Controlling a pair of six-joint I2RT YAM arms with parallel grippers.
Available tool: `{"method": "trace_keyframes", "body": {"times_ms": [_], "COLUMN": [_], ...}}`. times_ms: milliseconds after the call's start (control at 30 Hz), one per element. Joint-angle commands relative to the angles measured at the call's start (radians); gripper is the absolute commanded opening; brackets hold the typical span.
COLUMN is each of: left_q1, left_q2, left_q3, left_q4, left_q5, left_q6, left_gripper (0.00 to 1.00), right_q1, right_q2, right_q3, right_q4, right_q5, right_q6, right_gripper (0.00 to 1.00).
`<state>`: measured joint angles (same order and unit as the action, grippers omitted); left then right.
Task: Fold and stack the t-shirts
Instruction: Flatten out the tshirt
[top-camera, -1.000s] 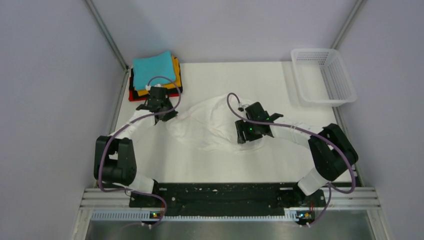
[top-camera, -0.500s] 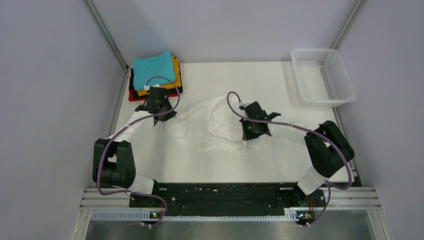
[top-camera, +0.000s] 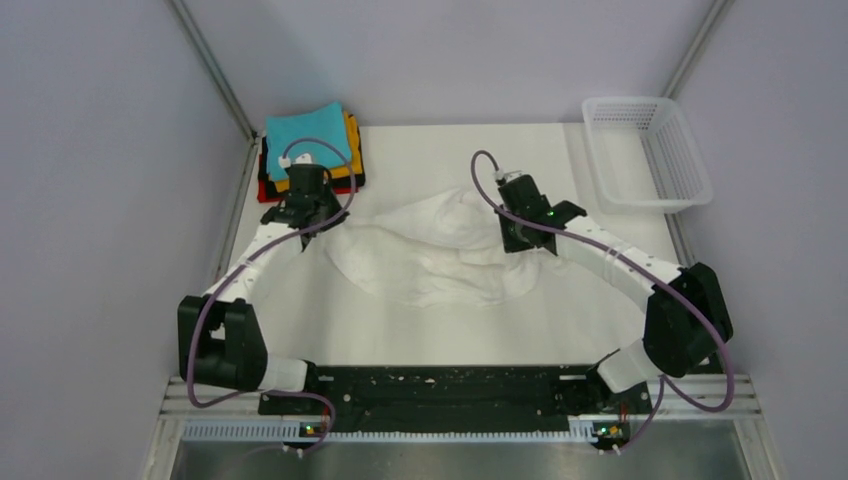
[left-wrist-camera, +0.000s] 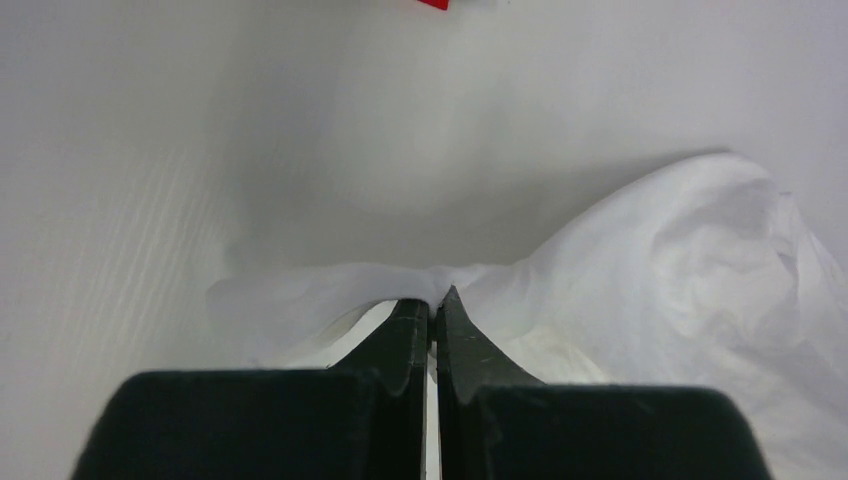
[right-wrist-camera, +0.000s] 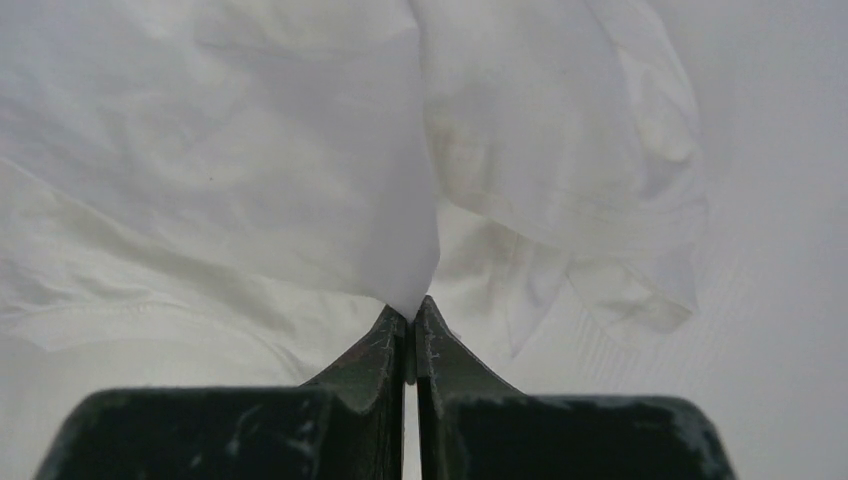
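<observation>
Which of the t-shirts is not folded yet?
The white t-shirt, crumpled mid-table, pinched by the left gripper and the right gripper; the others sit folded in the far-left stack.

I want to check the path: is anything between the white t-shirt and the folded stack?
Nothing loose does. Only the left gripper, itself shut on the white t-shirt, sits between it and the folded stack.

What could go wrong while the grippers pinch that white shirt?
Both pinch only a thin edge, so the white t-shirt could slip from the left gripper or right gripper. It is bunched and may fold crooked. The left gripper is close to the folded stack and might nudge it.
</observation>
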<state>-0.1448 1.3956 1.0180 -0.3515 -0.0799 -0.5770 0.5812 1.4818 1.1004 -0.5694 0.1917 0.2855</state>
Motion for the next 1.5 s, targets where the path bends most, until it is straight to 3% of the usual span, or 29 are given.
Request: {"method": "trace_keyframes", "body": {"times_ms": [0, 100, 167, 300, 467, 533, 600, 667, 800, 867, 1000, 1100, 1200, 1267, 1367, 1467], "left_q1": [-0.001, -0.001, 0.0, -0.001, 0.001, 0.001, 0.001, 0.001, -0.001, -0.003, -0.069, -0.146, -0.194, -0.215, -0.24, -0.252], "left_q2": [-0.045, -0.004, 0.062, 0.258, 0.448, 0.492, 0.493, 0.457, 0.317, 0.196, -0.075, -0.232, -0.359, -0.447, -0.556, -0.62], "left_q3": [0.006, 0.035, 0.14, 0.534, 1.101, 1.263, 1.337, 1.329, 1.166, 0.965, 0.4, 0.08, -0.173, -0.301, -0.424, -0.471], "left_q4": [0.091, 0.195, 0.229, 0.185, 0.134, 0.132, 0.162, 0.197, 0.204, 0.228, 0.297, 0.232, 0.109, -0.009, -0.14, -0.21], "left_q5": [-0.026, 0.012, 0.026, 0.027, 0.04, 0.065, 0.108, 0.135, 0.106, 0.102, 0.052, -0.029, -0.071, -0.069, -0.073, 0.014], "left_q6": [0.041, 0.055, 0.074, 0.143, 0.231, 0.25, 0.258, 0.274, 0.324, 0.333, 0.344, 0.266, 0.03, -0.095, -0.206, -0.256], "left_gripper": [0.0, 0.0, 0.0, 0.0, 0.0, 0.0, 0.0, 0.0, 0.0, 0.0, 0.0, 0.0, 0.0, 0.0, 0.01, 0.21], "right_q1": [-0.06, -0.13, -0.176, -0.252, -0.281, -0.281, -0.281, -0.281, -0.281, -0.281, -0.275, -0.229, -0.16, -0.107, 0.011, 0.061], "right_q2": [-0.024, -0.004, 0.034, 0.188, 0.37, 0.42, 0.422, 0.376, 0.194, 0.076, -0.152, -0.285, -0.372, -0.383, -0.383, -0.351], "right_q3": [0.044, 0.115, 0.217, 0.557, 1.107, 1.304, 1.385, 1.351, 1.092, 0.829, 0.429, 0.19, -0.003, -0.082, -0.188, -0.18], "right_q4": [-0.05, -0.009, 0.027, 0.037, -0.005, -0.024, 0.003, 0.049, 0.13, 0.185, 0.17, 0.098, 0.032, -0.048, -0.102, -0.096], "right_q5": [0.057, 0.056, 0.045, 0.058, 0.126, 0.157, 0.156, 0.123, 0.095, 0.085, 0.032, 0.018, -0.009, -0.037, -0.067, -0.219], "right_q6": [-0.05, -0.101, -0.167, -0.342, -0.547, -0.607, -0.665, -0.715, -0.794, -0.829, -0.805, -0.636, -0.412, -0.236, -0.068, 0.009], "right_gripper": [0.0, 0.0, 0.0, 0.0, 0.0, 0.0, 0.0, 0.0, 0.0, 0.0, 0.0, 0.02, 0.04, 0.05, 0.18, 0.35]}}
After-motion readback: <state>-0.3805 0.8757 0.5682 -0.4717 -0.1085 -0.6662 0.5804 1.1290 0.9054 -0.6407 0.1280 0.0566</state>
